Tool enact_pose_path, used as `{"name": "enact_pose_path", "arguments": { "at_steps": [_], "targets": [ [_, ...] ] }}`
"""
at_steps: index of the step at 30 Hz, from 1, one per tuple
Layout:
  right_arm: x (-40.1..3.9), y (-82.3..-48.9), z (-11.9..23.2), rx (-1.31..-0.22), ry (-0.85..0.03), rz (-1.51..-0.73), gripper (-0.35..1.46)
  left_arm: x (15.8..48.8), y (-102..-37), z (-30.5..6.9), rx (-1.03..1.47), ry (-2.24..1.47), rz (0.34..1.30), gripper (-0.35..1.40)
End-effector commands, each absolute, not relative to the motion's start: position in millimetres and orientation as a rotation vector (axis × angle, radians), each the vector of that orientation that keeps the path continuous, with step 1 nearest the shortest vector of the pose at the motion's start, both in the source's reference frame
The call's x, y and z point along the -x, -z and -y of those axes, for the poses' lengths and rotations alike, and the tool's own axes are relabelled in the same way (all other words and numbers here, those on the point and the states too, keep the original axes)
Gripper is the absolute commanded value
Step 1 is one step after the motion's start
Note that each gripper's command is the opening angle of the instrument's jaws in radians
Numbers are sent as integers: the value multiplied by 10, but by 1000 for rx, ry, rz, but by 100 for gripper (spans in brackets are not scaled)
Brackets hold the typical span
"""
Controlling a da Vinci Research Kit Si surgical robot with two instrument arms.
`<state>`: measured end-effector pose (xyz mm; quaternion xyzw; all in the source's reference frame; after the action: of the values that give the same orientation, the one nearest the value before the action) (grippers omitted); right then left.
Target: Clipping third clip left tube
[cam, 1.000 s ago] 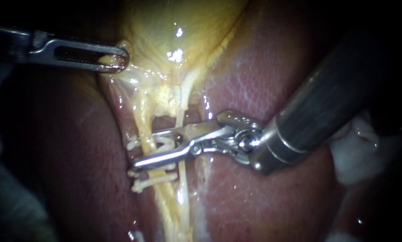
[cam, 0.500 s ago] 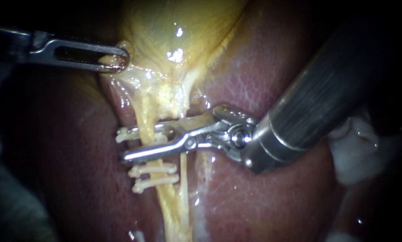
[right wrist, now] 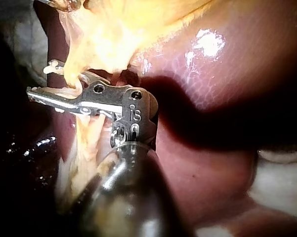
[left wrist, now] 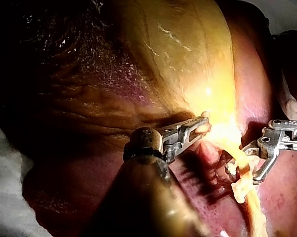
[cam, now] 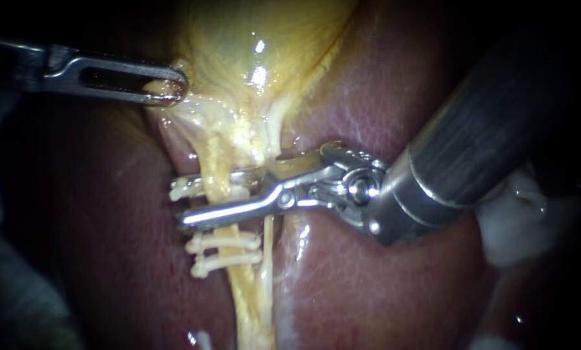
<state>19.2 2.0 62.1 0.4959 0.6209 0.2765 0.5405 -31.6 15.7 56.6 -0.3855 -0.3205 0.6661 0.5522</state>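
Note:
My right instrument [cam: 188, 205] reaches across the yellow left tube [cam: 216, 170], its jaws still partly open, holding a white clip [cam: 181, 189] that straddles the tube. Just below the jaws, two white clips [cam: 224, 244] sit on the same tube. The thinner right tube [cam: 268, 241] runs beside it, under the jaws' base. At the upper left, my left instrument [cam: 168, 89] is shut on the gallbladder [cam: 251, 45] at its narrow end and holds it taut. The left wrist view shows those jaws [left wrist: 201, 129] on yellow tissue. In the right wrist view my jaws [right wrist: 41, 83] enclose the tube.
Reddish liver [cam: 368, 285] lies under and around the tubes. A white gauze wad [cam: 517, 223] sits at the right behind my right instrument's shaft. Dark cloth borders the liver on the left.
My right instrument has moved up the left tube, away from the two seated clips, and reached further left across it. Its jaws have narrowed around the clip. The left instrument has held still.

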Motion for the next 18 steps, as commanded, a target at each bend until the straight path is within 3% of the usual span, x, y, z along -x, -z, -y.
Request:
{"name": "enact_pose_path", "arguments": {
  "at_steps": [1,6,14,18],
  "targets": [
    [-191,-621,-20,-1177,-659,-1475,31,316,-567,-157,912,-1575,758,-35],
    [-188,-618,-25,-1162,-653,-1485,22,317,-567,-157,912,-1575,757,-35],
    [-185,-618,-24,-1160,-647,-1488,-7,317,-567,-157,912,-1575,757,-35],
    [-183,-618,-22,-1160,-645,-1487,-35,317,-567,-157,912,-1575,757,-35]
  ]
}}
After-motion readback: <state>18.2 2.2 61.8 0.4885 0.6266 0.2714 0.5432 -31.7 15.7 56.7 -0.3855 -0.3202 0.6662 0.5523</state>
